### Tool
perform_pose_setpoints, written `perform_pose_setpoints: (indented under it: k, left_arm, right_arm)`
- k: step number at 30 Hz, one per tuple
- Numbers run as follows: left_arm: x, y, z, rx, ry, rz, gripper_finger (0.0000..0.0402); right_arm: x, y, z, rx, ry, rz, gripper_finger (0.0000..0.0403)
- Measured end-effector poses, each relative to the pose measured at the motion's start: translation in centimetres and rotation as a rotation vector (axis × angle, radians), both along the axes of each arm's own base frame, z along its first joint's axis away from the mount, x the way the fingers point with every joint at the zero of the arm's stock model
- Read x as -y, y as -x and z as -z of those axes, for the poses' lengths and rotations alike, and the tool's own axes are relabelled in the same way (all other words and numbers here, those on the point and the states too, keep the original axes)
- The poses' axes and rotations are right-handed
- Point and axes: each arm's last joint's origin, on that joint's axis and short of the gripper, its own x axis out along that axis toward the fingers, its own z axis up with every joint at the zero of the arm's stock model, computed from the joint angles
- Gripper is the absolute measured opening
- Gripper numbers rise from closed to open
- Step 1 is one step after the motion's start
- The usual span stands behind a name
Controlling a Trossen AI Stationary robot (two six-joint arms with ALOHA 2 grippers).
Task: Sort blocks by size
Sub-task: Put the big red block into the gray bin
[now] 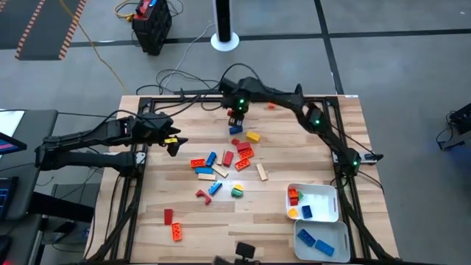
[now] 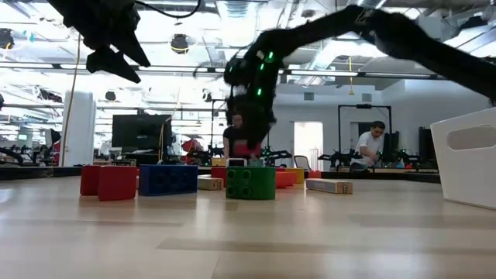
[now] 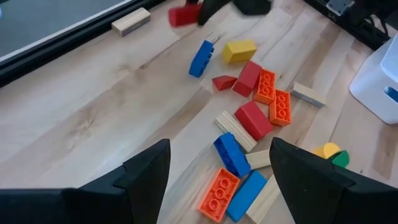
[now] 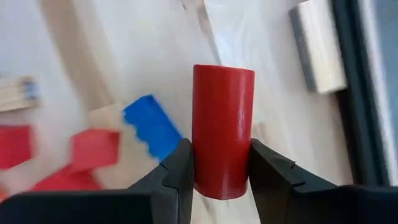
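Observation:
Many blocks lie loose mid-table in a pile (image 1: 228,158), red, orange, blue, yellow and tan. At the far middle, my right gripper (image 1: 237,112) points down, shut on a red block (image 4: 222,149) above a blue block (image 4: 152,127). It shows in the low view as well, with the right gripper (image 2: 252,116) over the red block (image 2: 246,147). My left gripper (image 3: 217,158) hangs open over the table's left side, left of the pile, holding nothing. A tan block (image 4: 317,43) lies flat near the far edge. My right gripper pinches the red block between its two fingers (image 4: 180,174), one on each opposite smooth side (image 4: 205,168). The fingers come from above, pointing down. The block sticks out past the fingertips and hangs clear of the table.
Two white trays stand at the near right: one (image 1: 327,193) holds red, orange, yellow and blue blocks, the other (image 1: 342,234) blue ones. A red block (image 1: 168,216) and an orange block (image 1: 176,232) lie near the front left. A green block (image 2: 249,184) stands closest in the low view.

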Motion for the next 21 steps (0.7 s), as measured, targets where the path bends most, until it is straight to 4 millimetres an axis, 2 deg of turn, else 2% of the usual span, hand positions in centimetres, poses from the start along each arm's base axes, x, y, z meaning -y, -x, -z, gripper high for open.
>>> perform_pose_setpoints:
  k: [4, 8, 12, 14, 18, 21]
  left_arm:
    - [0.0, 0.0, 0.0, 0.002, 0.0, 0.0, 0.0265]
    - [-0.1, -0.1, 0.1, -0.007, -0.001, -0.004, 0.0265]
    - [-0.1, -0.3, 0.1, -0.006, -0.013, -0.019, 0.0265]
    - [-0.2, -0.3, 0.1, -0.01, -0.02, -0.033, 0.0265]
    - [-0.3, -0.5, -0.2, 0.015, -0.058, -0.013, 0.0265]
    - [0.0, -1.2, -1.2, 0.108, -0.115, 0.138, 0.0265]
  right_arm:
    - [-2.1, 0.9, -3.9, 0.043, -0.002, 0.036, 0.0144]
    - [-5.9, 1.3, -6.4, 0.052, -0.016, 0.021, 0.0144]
    - [-10.8, 1.3, -5.8, 0.001, -0.038, -0.022, 0.0144]
    - [-13.2, 1.9, -5.3, -0.043, -0.031, -0.034, 0.0144]
    - [-17.1, 4.5, -4.5, -0.095, -0.044, -0.012, 0.0144]
    - [-19.6, 7.1, -4.1, -0.072, -0.064, 0.047, 0.0144]
